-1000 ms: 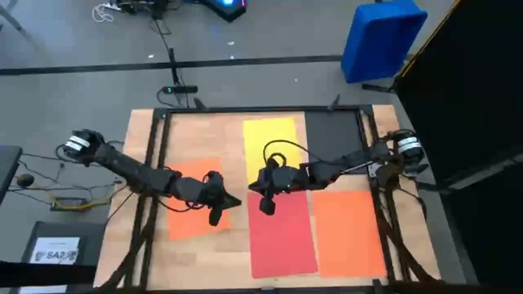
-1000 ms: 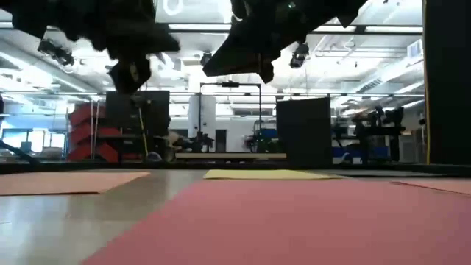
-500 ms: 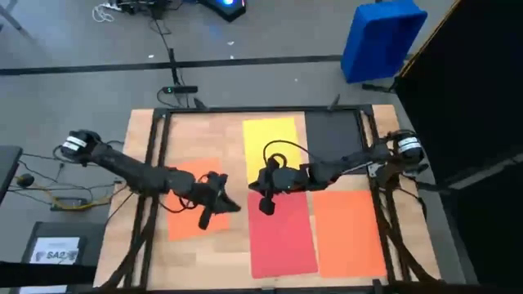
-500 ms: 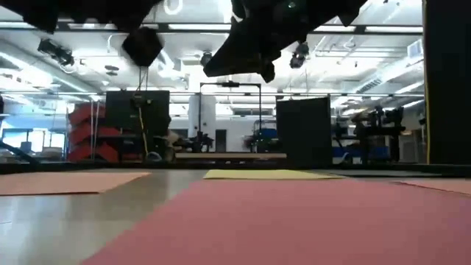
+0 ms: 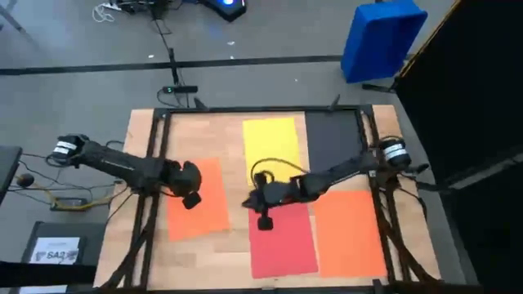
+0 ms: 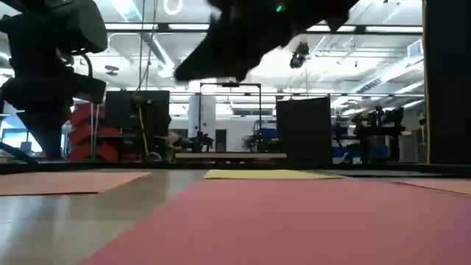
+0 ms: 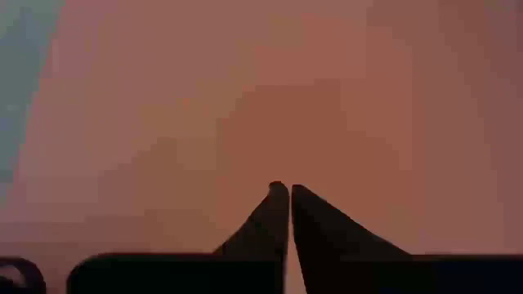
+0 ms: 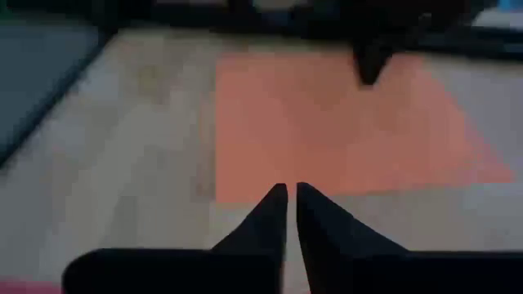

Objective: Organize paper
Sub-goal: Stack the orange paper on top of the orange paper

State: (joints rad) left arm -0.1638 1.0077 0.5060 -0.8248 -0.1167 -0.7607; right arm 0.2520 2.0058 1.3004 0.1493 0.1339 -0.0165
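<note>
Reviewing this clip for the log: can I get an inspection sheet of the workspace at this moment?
Surface: wooden table, dark frame rails.
Job's things: yellow sheet, dark sheet, red sheet, two orange sheets, all flat and separate.
Clutter: nothing seen on the table.
Grippers: left gripper shut over the left orange sheet; right gripper shut at the red sheet's top edge.
Cables: loose wiring left of the table.
Surroundings: blue bin, labelled box.

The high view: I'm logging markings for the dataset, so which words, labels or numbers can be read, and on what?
"SA2": on the white label of the dark box beside the table; further characters are too blurred to read.
The paper sheets carry no text.
</note>
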